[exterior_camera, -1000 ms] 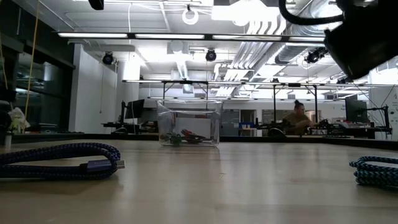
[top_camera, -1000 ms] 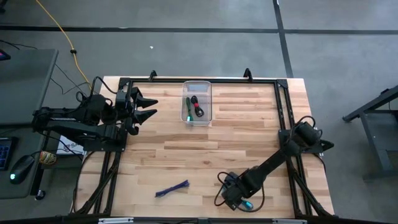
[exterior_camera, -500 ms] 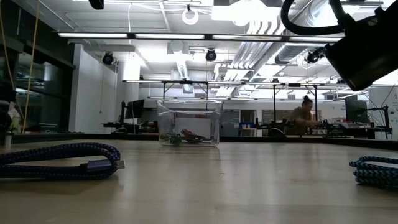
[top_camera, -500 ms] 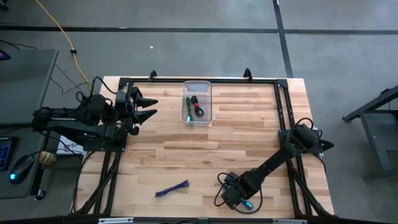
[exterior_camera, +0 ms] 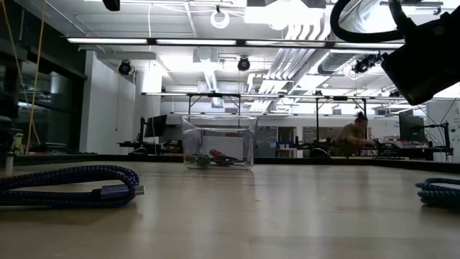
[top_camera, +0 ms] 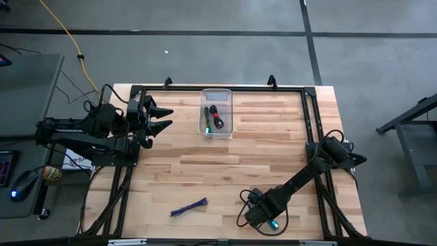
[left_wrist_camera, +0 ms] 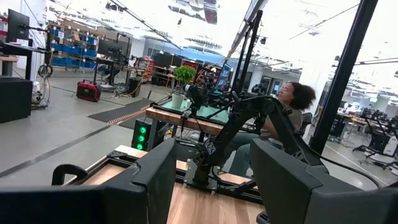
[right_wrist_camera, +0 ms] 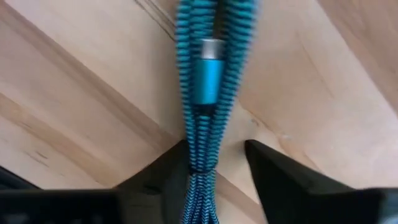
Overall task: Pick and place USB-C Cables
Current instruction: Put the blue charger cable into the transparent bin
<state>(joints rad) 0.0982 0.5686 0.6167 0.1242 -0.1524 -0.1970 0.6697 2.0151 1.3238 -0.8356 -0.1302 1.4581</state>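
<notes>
Since the earlier frames my right gripper [top_camera: 263,210] has come down a touch over the teal cable [right_wrist_camera: 205,93], and in the low view that bundle now shows less of itself at the edge of the picture; nothing else on the table has shifted. Taking the clear bin [top_camera: 217,109] as my landmark: the green cable [top_camera: 206,121] and the red-and-black cable [top_camera: 216,117] already lie inside it, so I judge two of the four placed. The purple cable [top_camera: 189,207] lies on the wood well apart from the bin, towards the near edge and a little to the left-arm side, untouched. The teal cable is also far from the bin, near the same edge but on the right-arm side. In the right wrist view its strands run between my right fingers [right_wrist_camera: 273,171], one finger either side and close in, but I see a gap on one side and cannot tell whether the squeeze is complete; I'd call it closing on the bundle, not yet a firm hold. My left gripper [top_camera: 162,117] waits open and empty beside the bin. Left to do, by my reckoning: lift and carry teal, then purple.
</notes>
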